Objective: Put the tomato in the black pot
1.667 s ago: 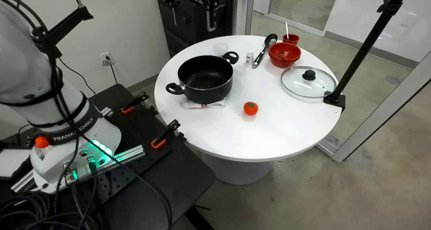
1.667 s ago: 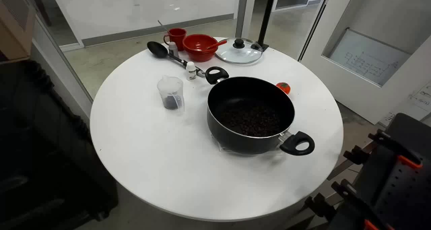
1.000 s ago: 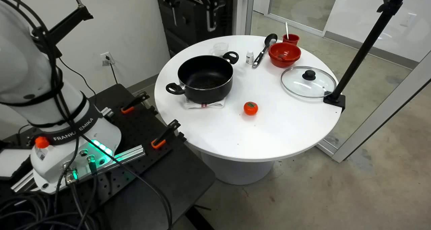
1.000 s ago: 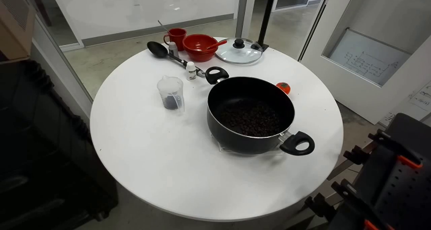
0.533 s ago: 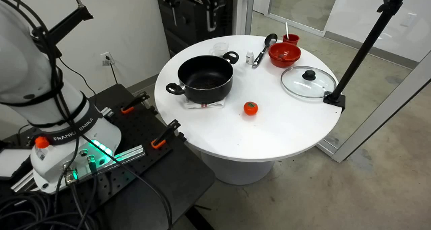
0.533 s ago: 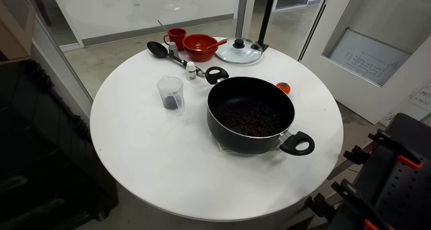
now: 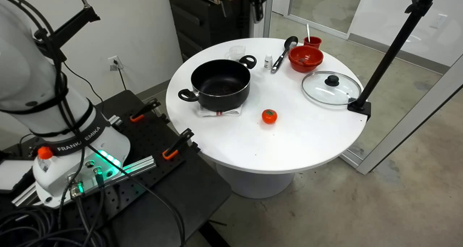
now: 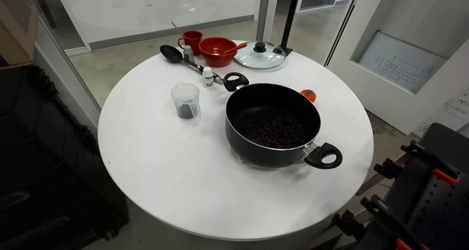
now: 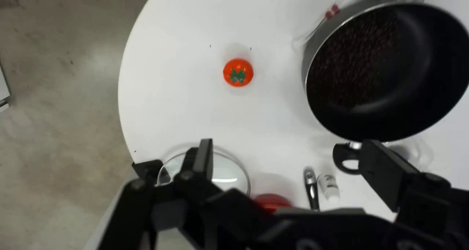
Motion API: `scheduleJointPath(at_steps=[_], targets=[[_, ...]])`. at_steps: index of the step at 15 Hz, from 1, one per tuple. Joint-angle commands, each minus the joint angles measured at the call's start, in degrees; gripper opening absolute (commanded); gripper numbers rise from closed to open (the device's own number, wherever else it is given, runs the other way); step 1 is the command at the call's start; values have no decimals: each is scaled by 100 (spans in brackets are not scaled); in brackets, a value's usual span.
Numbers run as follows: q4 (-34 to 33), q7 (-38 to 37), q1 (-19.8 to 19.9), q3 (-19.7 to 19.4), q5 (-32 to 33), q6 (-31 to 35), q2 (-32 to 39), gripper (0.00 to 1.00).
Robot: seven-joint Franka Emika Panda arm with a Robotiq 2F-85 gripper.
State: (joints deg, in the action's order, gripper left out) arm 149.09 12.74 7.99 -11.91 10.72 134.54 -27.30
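The tomato is a small red-orange ball with a green top, resting on the white table beside the black pot. Both also show in an exterior view, the tomato behind the pot. Dark small grains lie in the pot. In the wrist view the tomato is ahead of my gripper, left of the pot. My gripper is open and empty, its fingers wide apart. In an exterior view the gripper hangs high at the top edge, above table height.
A glass lid, red bowl, red mug, black ladle, small white bottle and clear measuring cup stand on the table. A black pole is clamped at the table's edge.
My gripper has moved right and slightly up in an exterior view. The tomato, pot and other objects have not moved.
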Motion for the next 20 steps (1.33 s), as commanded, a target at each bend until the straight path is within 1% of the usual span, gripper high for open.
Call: scheduleJointPath(at_steps=[1,4,6,8,10,14,15,20], targets=[[-322,-800,226,155,61,1473,1157,100],[-685,-1646,628,380,596,2017,2101,100],[-1058,-2339,822,419,1156,1957,2709,100],[-1418,-2645,713,260,1317,1666,3213,100],[-1707,-2689,568,120,1185,1512,3648,100],[-2099,-2479,425,33,706,1160,4281,100],[-2125,-2479,415,15,614,1176,4404,100],[-2098,-1897,525,132,-137,1216,4857,100]])
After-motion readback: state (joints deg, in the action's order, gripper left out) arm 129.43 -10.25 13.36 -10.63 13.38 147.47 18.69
